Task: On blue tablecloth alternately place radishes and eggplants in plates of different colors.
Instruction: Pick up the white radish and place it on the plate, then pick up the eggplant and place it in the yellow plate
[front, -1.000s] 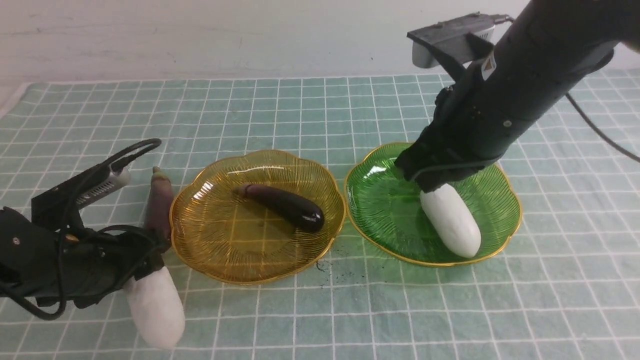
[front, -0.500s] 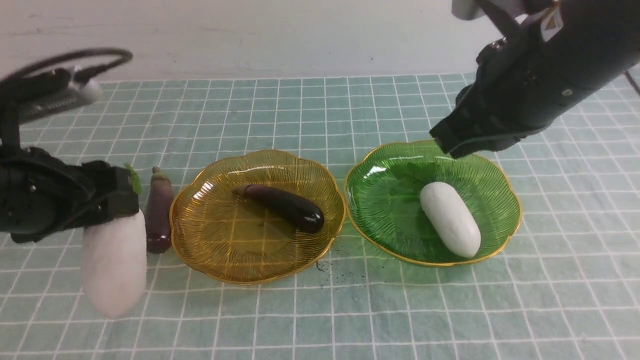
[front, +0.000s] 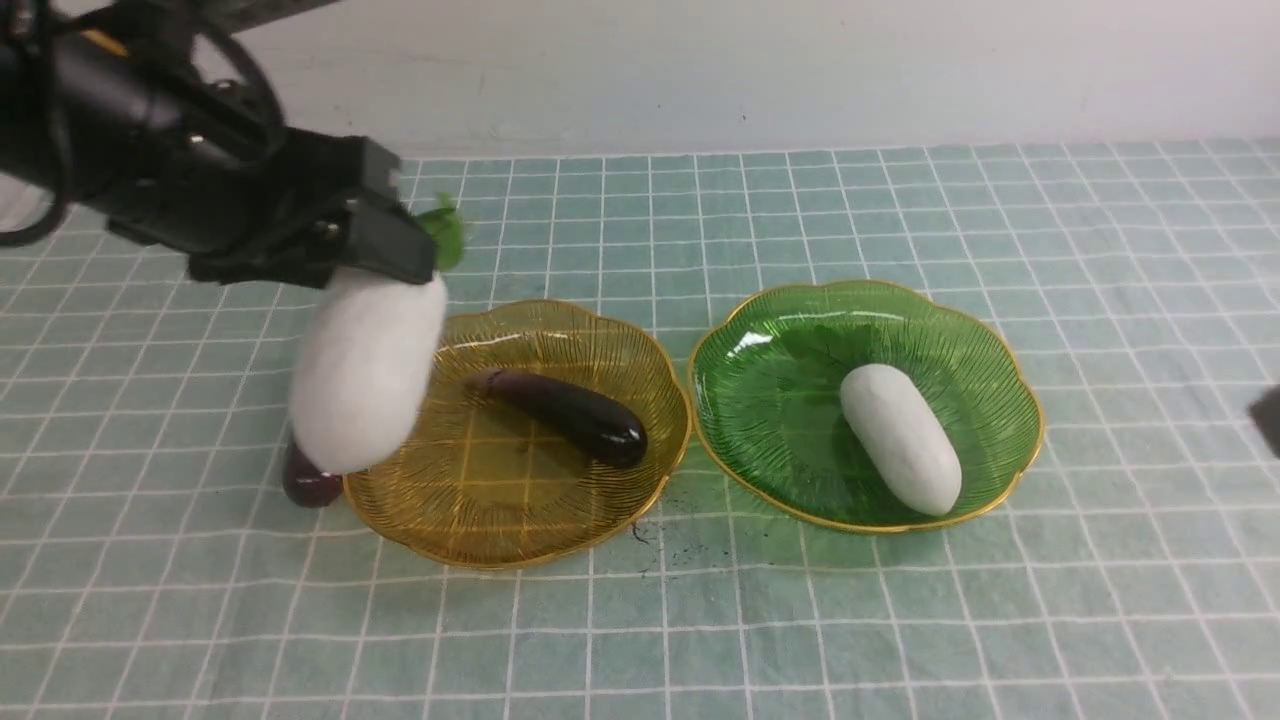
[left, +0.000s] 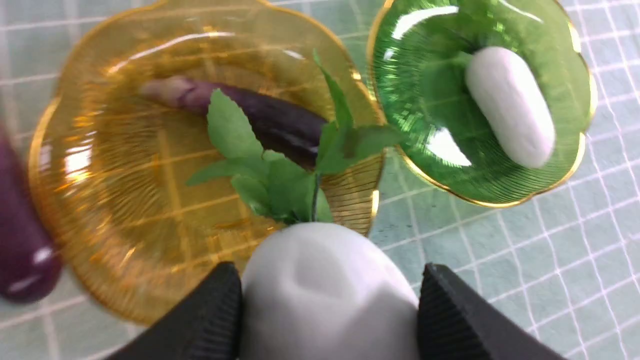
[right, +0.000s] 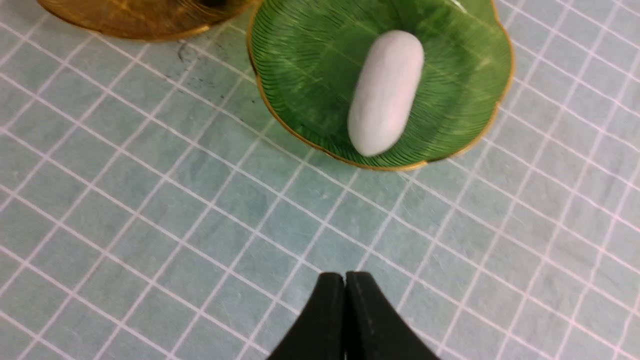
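One radish (front: 365, 385) hangs clamped in the left claw (front: 383, 258).

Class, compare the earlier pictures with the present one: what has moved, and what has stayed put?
The left tool, gripping the held radish, lifted it off the cloth and carried it rightward over the left rim of the amber plate. The right tool, shut, drew away from the green plate. Unchanged: the plated radish, plated eggplant, loose eggplant, both plates.
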